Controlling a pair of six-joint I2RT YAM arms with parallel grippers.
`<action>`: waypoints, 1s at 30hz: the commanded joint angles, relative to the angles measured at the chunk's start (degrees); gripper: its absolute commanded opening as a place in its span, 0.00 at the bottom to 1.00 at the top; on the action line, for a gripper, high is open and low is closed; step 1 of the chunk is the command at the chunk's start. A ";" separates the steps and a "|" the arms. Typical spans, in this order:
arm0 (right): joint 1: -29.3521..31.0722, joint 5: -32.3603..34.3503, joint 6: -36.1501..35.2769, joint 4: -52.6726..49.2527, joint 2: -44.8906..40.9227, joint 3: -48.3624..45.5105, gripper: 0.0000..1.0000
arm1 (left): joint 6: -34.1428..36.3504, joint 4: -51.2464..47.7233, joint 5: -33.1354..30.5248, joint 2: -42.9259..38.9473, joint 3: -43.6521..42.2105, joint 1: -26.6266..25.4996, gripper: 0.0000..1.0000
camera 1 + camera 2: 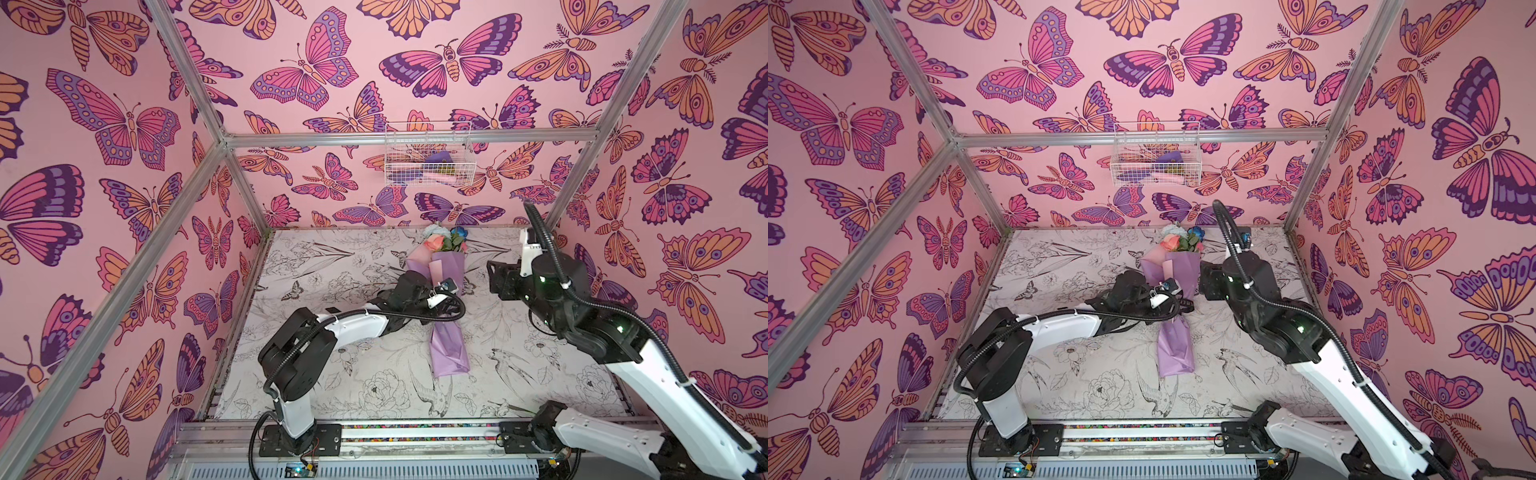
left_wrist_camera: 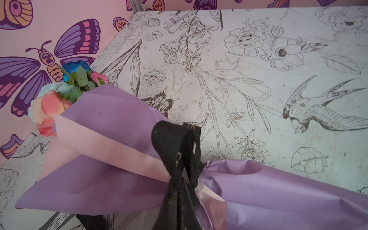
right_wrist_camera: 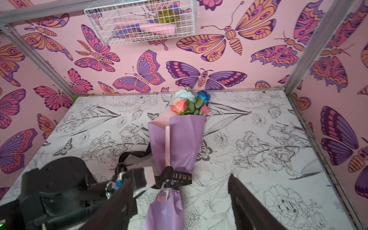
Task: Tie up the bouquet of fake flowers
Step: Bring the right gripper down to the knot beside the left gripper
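The bouquet of fake flowers [image 1: 449,266] [image 1: 1177,270] lies along the table, wrapped in lilac paper, with its peach, pale blue and deep blue blooms [image 3: 189,101] toward the back wall. A black ribbon [image 2: 175,151] [image 3: 180,176] is knotted round its narrow waist. My left gripper [image 1: 451,309] sits at that waist. Its fingers are shut on the ribbon. My right gripper [image 3: 179,180] [image 1: 498,282] hovers open above the waist, to the right of the bouquet, with nothing between its fingers [image 3: 239,199].
A loose ribbon tail [image 3: 135,154] lies on the flower-printed table [image 1: 332,270], left of the wrap. A white wire basket [image 1: 428,156] with pink and purple items hangs on the back wall. Butterfly-patterned walls and aluminium posts [image 1: 582,174] enclose the table.
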 commanded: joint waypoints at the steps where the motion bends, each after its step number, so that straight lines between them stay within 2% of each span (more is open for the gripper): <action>1: -0.19 4.32 0.64 0.94 -3.12 -2.91 0.72 | -3.80 1.03 3.83 1.75 1.47 1.61 0.00; 4: -0.06 5.02 2.06 -0.98 -4.00 -5.74 0.64 | -5.15 -0.21 4.96 2.87 3.08 2.60 0.00; 8: 2.37 5.39 4.54 -1.49 -4.09 -10.45 0.61 | -7.26 -2.97 6.25 4.79 5.77 3.92 0.00; 13: 15.41 13.50 5.61 -0.51 -2.82 -14.87 0.62 | -9.72 -5.00 7.76 6.58 7.48 5.46 0.00; 18: 25.00 13.60 3.94 2.36 0.87 -16.74 0.62 | -12.80 -5.15 11.43 8.09 8.32 7.55 0.00; 24: 34.44 11.62 -1.76 6.41 13.18 -14.64 0.62 | -14.04 -5.78 14.01 9.80 9.90 8.54 0.00; 30: 37.16 4.19 -6.32 11.52 28.97 -10.34 0.57 | -16.30 -7.90 18.02 11.97 13.22 9.69 0.00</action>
